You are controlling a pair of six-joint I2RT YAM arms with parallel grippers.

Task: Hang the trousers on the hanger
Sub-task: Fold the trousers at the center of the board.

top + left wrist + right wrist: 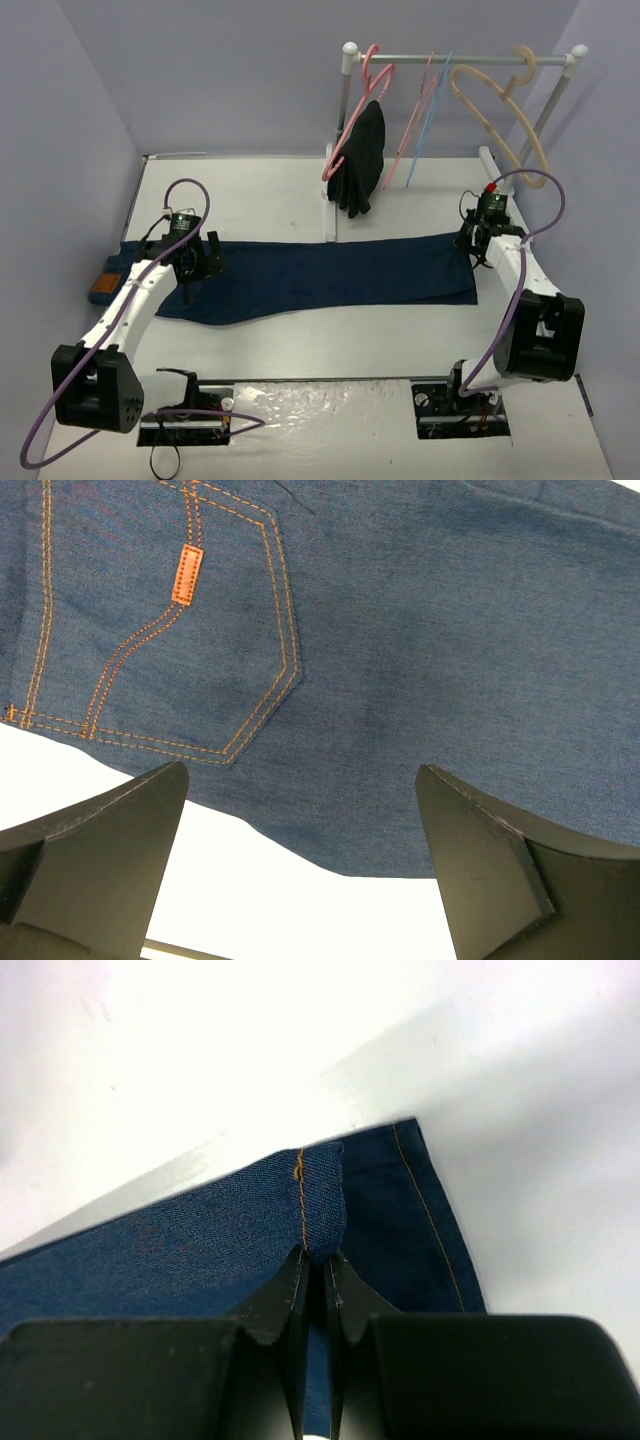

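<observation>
Little of the job is done, as I judge it. The trousers (pixel 300 275) lie flat across the middle of the counter (pixel 260 200), waistband out at 9 o'clock and leg hems at 3 o'clock. The light-blue hanger (pixel 432 120) hangs bare on the rail (pixel 460 57) at 1 o'clock, well apart from the denim. My right claw (pixel 322 1260) is pressed together on a pinch of the hem at the far corner of the leg end, a small fold of cloth standing up between the fingers. My left claw (pixel 300 775) stands wide apart above the seat, beside the back pocket (pixel 170 630), holding nothing. What is left is to lift the cloth, fetch the hanger and drape the legs over its bar. At 6 o'clock the cloth's near edge has bare counter beside it, so I have room to fold toward me. Toward 12 o'clock the black garment (pixel 362 160) hangs close to the far edge, and the blue hanger sits tight between a pink hanger (pixel 410 130) and the beige hanger (pixel 500 110).
</observation>
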